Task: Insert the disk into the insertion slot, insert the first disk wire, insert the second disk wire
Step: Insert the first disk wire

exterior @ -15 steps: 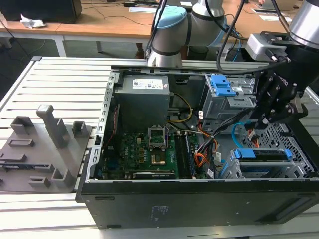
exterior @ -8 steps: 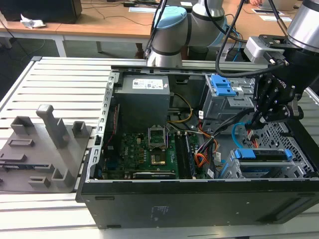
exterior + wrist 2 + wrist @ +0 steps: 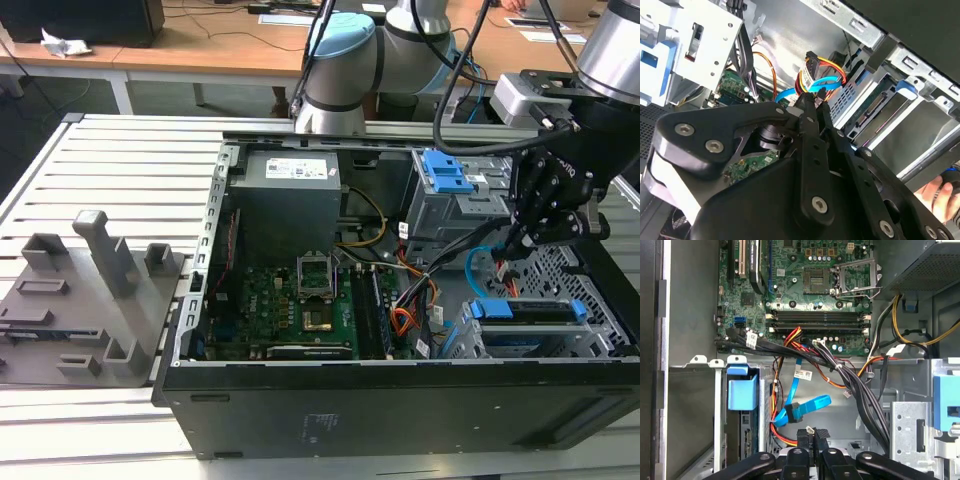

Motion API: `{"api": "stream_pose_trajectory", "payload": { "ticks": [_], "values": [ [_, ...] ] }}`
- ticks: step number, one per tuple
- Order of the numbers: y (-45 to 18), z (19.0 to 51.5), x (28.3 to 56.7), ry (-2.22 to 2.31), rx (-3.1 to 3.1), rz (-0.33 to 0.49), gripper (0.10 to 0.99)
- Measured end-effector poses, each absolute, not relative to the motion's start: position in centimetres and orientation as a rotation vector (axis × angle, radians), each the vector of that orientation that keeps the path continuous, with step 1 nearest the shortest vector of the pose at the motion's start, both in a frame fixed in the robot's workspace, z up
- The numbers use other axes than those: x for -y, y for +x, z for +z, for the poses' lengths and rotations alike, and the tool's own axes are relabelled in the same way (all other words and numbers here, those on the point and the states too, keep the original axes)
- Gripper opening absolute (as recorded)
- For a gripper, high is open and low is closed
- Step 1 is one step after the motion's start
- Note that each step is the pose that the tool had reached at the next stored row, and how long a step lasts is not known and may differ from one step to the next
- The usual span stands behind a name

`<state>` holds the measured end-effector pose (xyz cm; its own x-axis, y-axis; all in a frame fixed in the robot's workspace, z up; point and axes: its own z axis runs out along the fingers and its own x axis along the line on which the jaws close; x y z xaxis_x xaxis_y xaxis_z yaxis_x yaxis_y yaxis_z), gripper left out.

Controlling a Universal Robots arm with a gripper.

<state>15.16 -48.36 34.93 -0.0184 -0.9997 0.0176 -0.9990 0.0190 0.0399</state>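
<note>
**Gripper [image 3: 528, 238] closed, hold unclear**

Exterior view: the disk [image 3: 530, 311] sits in the insertion slot [image 3: 604, 332], at six o'clock from the gripper. Second wrist view: the fingers [image 3: 809, 107] press together against the first disk wire [image 3: 827, 67]; I cannot tell whether they grip it. First wrist view: the second disk wire [image 3: 812, 405] loops nearby.

1 disk [image 3: 530, 311], 1 gripper [image 3: 812, 440], 1 light-blue cable [image 3: 810, 407]

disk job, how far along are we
Done: the disk sits in the insertion slot. In hand: the gripper hangs among the loose wires beside the slot, close to the first disk wire and the second disk wire. Left: both wires, since neither plug looks joined to the disk.
</note>
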Motion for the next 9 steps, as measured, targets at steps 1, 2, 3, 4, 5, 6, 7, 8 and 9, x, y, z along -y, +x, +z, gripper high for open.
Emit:
{"api": "stream_pose_trajectory", "payload": {
  "ticks": [1, 2, 3, 4, 5, 6, 7, 8, 9],
  "values": [
    [15.34, 34.94, 48.35, 2.172, 2.213, -0.025, 0.169],
    [15.48, 34.93, 48.34, 2.172, 2.213, -0.025, 0.169],
    [15.49, 34.93, 48.34, 2.172, 2.213, -0.025, 0.169],
    [15.49, 34.94, 48.35, 2.172, 2.213, -0.025, 0.169],
    [15.51, 34.94, 48.35, 2.172, 2.213, -0.025, 0.169],
    [15.51, 34.94, 48.4, 2.172, 2.213, -0.025, 0.169],
    [15.51, 34.94, 48.5, 2.172, 2.213, -0.025, 0.169],
    [15.52, 34.94, 48.64, 2.172, 2.213, -0.025, 0.169],
    [15.52, 34.94, 48.79, 2.172, 2.213, -0.025, 0.169]
  ]
}}
